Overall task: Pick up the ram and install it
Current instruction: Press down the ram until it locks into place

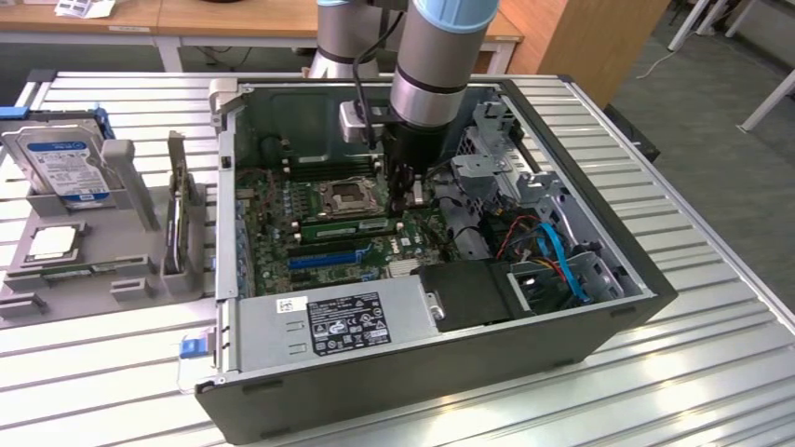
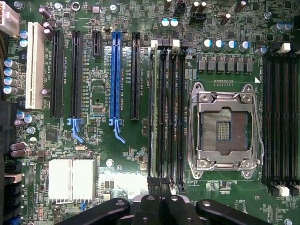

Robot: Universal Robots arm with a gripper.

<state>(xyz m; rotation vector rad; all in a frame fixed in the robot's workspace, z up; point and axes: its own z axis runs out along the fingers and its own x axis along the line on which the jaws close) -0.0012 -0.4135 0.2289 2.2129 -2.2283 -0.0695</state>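
Note:
The ram (image 2: 153, 112) is a thin green stick standing on edge in the memory slot farthest from the CPU socket (image 2: 224, 125). In the exterior view the ram (image 1: 342, 226) lies in front of the socket inside the open computer case (image 1: 597, 321). My gripper (image 1: 404, 200) reaches down into the case at the stick's end on the exterior view's right. In the wrist view my gripper (image 2: 159, 185) is shut, its black fingertips together just over that end of the stick. Whether they touch the ram I cannot tell.
A blue-labelled hard drive (image 1: 62, 158) and a grey expansion card (image 1: 184, 219) stand in a grey holder at the exterior view's left. The power supply (image 1: 348, 321), drive cage (image 1: 497, 158) and blue cables (image 1: 565, 265) crowd the case. Empty memory slots (image 2: 171, 112) lie on the stick's socket side.

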